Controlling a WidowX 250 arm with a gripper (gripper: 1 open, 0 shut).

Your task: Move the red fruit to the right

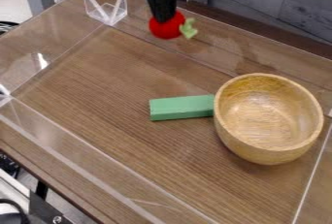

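The red fruit (165, 27) is a small bright red ball with a green leaf sticking out to its right. It hangs above the back of the wooden table, lifted off the surface. My gripper (162, 16) comes down from the top edge of the camera view and is shut on the top of the fruit. The black fingers hide the fruit's upper part.
A flat green rectangular block (182, 108) lies mid-table. A wooden bowl (269, 117) stands to its right, near the right side. Clear plastic walls (104, 8) ring the wooden table (91, 92).
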